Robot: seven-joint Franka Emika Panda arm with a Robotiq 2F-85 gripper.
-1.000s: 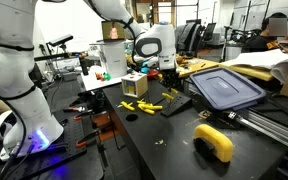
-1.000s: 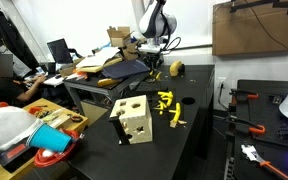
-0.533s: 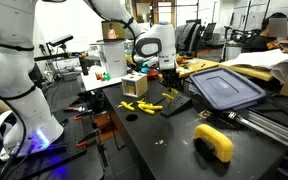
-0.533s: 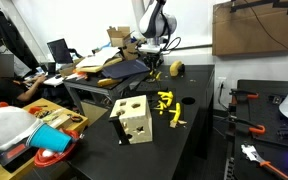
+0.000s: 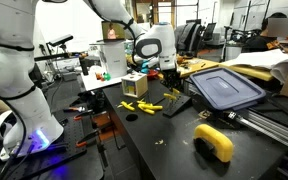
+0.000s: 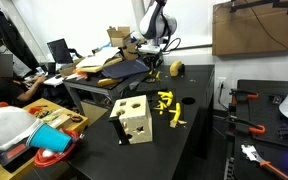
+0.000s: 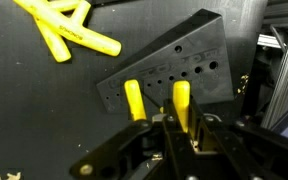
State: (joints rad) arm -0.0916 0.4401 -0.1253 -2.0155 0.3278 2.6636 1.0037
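1 yellow peg (image 7: 181, 98) sits btw. the fingers of the gripper (image 7: 182, 124), which is pinched narrow on it. The peg's tip is at 1 black block (image 7: 184, 60) w/ lots of small holes; can't tell if it's in one. A 2nd peg (image 7: 134, 100) stands just beside it. 3 loose yellow sticks (image 7: 69, 30) lie near the block. In an exterior view this is all by the far edge of the desk (image 5: 154, 140). 1 wooden box (image 5: 134, 84) is near; 1 yellow roll (image 5: 214, 142) is by the near edge.
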